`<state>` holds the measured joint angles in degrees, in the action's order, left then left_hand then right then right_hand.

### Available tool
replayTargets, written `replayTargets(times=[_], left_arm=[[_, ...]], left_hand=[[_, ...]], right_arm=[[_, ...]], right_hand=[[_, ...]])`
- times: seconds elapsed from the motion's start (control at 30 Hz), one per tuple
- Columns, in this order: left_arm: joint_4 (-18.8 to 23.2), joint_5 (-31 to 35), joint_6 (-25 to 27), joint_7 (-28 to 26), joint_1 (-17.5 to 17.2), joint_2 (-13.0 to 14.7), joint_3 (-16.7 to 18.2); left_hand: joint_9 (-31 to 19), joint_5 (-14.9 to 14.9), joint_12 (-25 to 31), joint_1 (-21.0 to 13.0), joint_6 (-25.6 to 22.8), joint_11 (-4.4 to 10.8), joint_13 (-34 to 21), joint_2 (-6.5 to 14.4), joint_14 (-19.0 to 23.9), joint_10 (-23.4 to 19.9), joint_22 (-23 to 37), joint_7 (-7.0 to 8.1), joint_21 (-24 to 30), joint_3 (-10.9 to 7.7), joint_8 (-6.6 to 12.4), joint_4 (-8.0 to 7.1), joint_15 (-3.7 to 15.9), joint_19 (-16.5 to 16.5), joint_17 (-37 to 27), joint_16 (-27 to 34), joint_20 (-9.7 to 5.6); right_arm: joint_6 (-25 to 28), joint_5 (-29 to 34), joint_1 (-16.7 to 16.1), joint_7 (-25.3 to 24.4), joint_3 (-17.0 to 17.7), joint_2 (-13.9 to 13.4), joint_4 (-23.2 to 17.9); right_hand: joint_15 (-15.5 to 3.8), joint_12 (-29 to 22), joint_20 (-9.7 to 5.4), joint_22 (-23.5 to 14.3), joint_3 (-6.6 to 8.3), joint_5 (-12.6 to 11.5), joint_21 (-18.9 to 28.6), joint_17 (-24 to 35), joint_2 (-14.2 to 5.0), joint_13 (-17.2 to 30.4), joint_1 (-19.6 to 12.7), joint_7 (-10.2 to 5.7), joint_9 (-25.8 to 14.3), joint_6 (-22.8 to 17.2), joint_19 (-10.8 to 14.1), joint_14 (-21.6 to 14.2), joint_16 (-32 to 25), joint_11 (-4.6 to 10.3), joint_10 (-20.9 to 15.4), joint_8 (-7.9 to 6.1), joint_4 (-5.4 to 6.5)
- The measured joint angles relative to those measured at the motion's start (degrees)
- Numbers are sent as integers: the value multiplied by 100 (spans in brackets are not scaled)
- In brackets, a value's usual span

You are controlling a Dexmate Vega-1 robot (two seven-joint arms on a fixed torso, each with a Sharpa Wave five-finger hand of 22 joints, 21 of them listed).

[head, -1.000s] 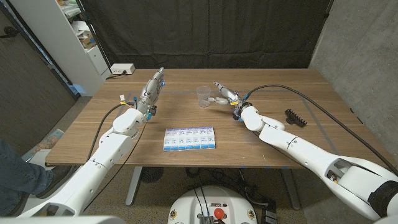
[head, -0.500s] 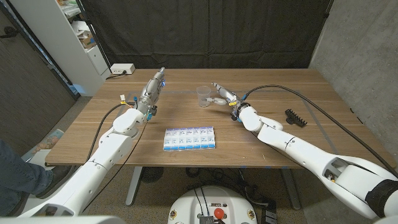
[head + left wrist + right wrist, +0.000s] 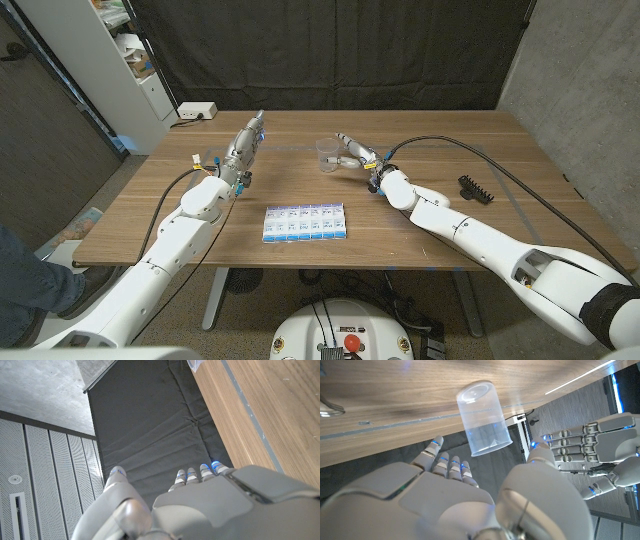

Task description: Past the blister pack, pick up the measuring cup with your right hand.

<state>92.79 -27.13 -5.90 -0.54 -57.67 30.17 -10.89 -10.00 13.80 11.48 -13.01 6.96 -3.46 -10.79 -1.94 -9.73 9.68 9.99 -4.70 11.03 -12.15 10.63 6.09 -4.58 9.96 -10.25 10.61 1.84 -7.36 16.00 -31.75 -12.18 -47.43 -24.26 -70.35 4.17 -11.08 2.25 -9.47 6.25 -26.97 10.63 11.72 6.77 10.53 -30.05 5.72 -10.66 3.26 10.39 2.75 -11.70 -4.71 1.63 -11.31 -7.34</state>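
Observation:
A small clear measuring cup (image 3: 326, 153) stands upright on the far middle of the wooden table (image 3: 420, 205); the right wrist view shows it as the clear cup (image 3: 484, 417) between spread fingers and thumb. My right hand (image 3: 352, 152) is just right of the cup, open, fingers apart, not touching it as far as I can see. The blister pack (image 3: 305, 222), white with blue cells, lies nearer the front middle. My left hand (image 3: 246, 140) stands raised at the far left, fingers straight and holding nothing; its back is the left hand (image 3: 200, 505) in the left wrist view.
A black comb-like object (image 3: 476, 190) lies to the right of the right arm. A white power strip (image 3: 196, 111) sits at the far left corner. A white shelf (image 3: 110, 50) stands beyond the table's left side.
My right hand has crept left toward the measuring cup, closing the gap. The left arm, cup and blister pack have not moved.

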Motion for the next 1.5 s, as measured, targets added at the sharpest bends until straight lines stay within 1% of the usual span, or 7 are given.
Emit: replayTargets(times=[0.23,0.63,1.07,1.13,1.3,1.4,1.5], left_arm=[[13,-6,0,-4,-22,25,26],[8,-39,29,5,-22,63,49],[5,-43,96,13,-44,90,65],[5,-43,101,14,-49,90,65],[5,-40,110,12,-58,92,65],[8,-37,114,3,-60,92,65],[8,-31,118,-2,-60,92,65]], left_hand=[[0,0,0,0,0,0,0,0,0,0,0,0,0,16,0,-16,0,0,0,0,0],[0,0,0,0,0,0,0,0,0,0,0,0,0,16,0,-16,0,0,0,0,0],[0,0,0,0,0,0,0,0,0,0,0,0,0,16,0,-17,0,0,0,0,0],[0,0,0,0,0,0,0,0,0,0,0,0,0,16,0,-16,0,0,0,0,0],[0,0,0,0,0,0,0,0,0,0,0,0,0,16,0,-16,0,0,0,0,0],[0,0,0,0,0,0,0,0,0,0,0,0,0,16,0,-17,0,0,0,0,0],[0,0,0,0,0,0,0,0,0,0,0,0,0,16,0,-17,0,0,0,0,0]], right_arm=[[-30,-6,35,24,-23,41,61],[-122,-21,270,49,-165,276,541],[-269,-21,489,37,-255,444,1010],[-310,-27,523,21,-268,469,1087],[-387,-46,572,-19,-284,512,1208],[-415,-62,592,-41,-291,533,1269],[-415,-62,609,-41,-297,558,1322]], right_hand=[[0,0,0,0,0,-45,0,0,0,0,0,0,0,0,0,0,0,0,0,0,0],[-9,0,22,0,-23,-45,0,0,0,0,0,-9,-1,-51,22,-52,0,22,-64,0,24],[-64,0,11,0,-40,-45,0,1,0,0,0,-80,-1,-125,52,-107,-43,61,-144,0,8],[-82,-26,11,0,-39,-45,0,1,-1,0,-1,-61,-1,-144,52,-124,-43,61,-144,-43,8],[-79,-45,-31,0,-39,-86,0,1,7,0,-68,-93,-1,-175,93,-167,-43,92,-175,-45,8],[-80,-45,0,0,-50,-89,45,1,9,0,-69,-119,-1,-245,124,-186,-68,82,-226,-45,19],[-108,-47,19,0,-63,-89,45,1,9,0,-69,-153,-1,-406,143,-279,-89,74,-325,-113,32]])
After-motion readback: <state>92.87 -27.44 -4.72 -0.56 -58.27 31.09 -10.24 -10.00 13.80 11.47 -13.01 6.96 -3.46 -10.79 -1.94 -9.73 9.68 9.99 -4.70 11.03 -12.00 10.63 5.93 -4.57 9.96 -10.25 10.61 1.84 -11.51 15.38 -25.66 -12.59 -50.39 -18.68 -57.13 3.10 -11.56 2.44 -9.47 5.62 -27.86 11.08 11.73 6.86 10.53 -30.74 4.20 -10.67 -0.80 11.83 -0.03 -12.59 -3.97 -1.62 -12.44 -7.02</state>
